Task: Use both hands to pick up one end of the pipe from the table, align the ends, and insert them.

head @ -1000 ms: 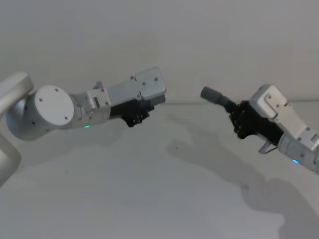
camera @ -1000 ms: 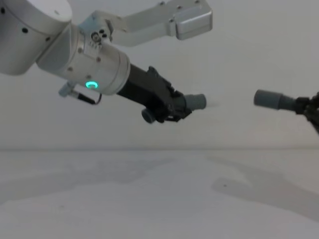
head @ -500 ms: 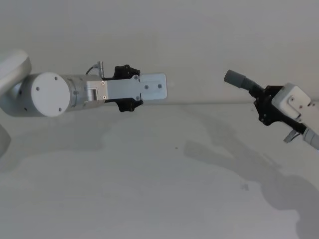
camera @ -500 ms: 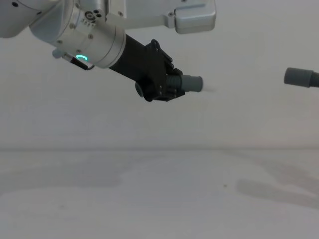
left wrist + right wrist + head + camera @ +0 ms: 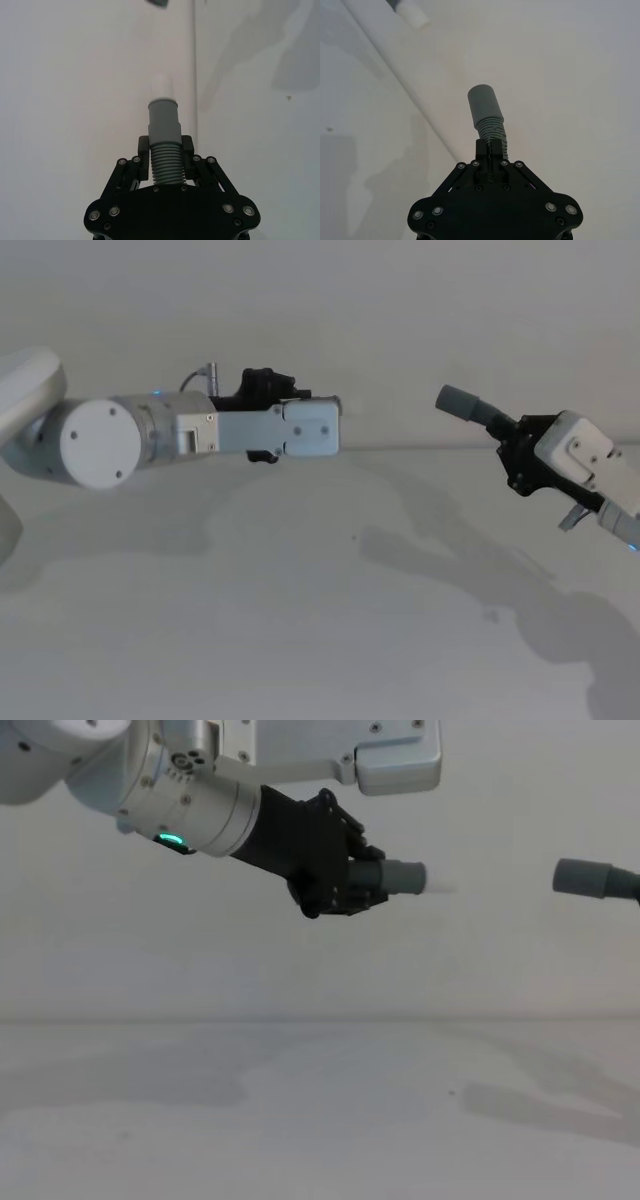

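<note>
Both pieces of the pipe are held in the air above the table (image 5: 300,1120). My left gripper (image 5: 362,882) is shut on a grey ribbed piece (image 5: 164,167), whose smooth end (image 5: 402,877) points level toward the right. My right gripper (image 5: 512,443) is shut on the other ribbed piece (image 5: 492,134). That piece's wider smooth collar (image 5: 460,402) points toward the left. In the chest view the two ends face each other at nearly the same height, and a clear gap separates the left end from the collar (image 5: 583,877).
A pale wall (image 5: 300,960) rises behind the table's far edge. The arms cast shadows (image 5: 450,560) on the white surface.
The left arm has moved its pipe end to the right and a little higher, now nearly level. The right collar has shifted slightly left, so the gap between the ends has narrowed.
</note>
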